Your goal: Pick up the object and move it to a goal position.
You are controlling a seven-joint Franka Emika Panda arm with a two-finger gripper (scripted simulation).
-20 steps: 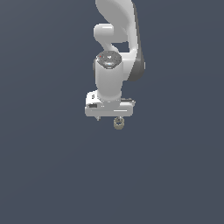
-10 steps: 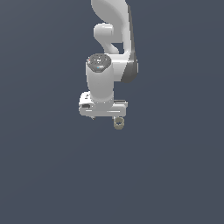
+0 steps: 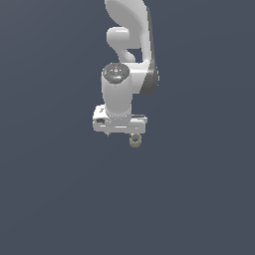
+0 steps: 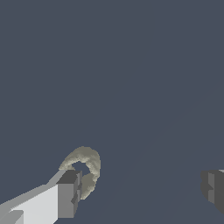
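The object (image 3: pixel 135 141) is a tiny tan-grey ring with a dark centre. In the exterior view it sits just below the exterior view's right end of the white gripper bar. My gripper (image 3: pixel 120 135) points down over it. In the wrist view the ring (image 4: pixel 85 164) lies right against one grey fingertip (image 4: pixel 68 192), partly hidden behind it. The other fingertip (image 4: pixel 213 187) is far off at the picture's edge. The jaws stand wide apart, so the gripper (image 4: pixel 141 189) is open and holds nothing. I cannot tell if the finger touches the ring.
The white arm (image 3: pixel 128 45) rises above the gripper toward the top of the exterior view. Around it there is only a plain dark blue-grey surface (image 3: pixel 199 189). No goal marker shows.
The arm and gripper bar shifted toward the exterior view's left and then slightly back to the right. The ring has stayed in the same spot.
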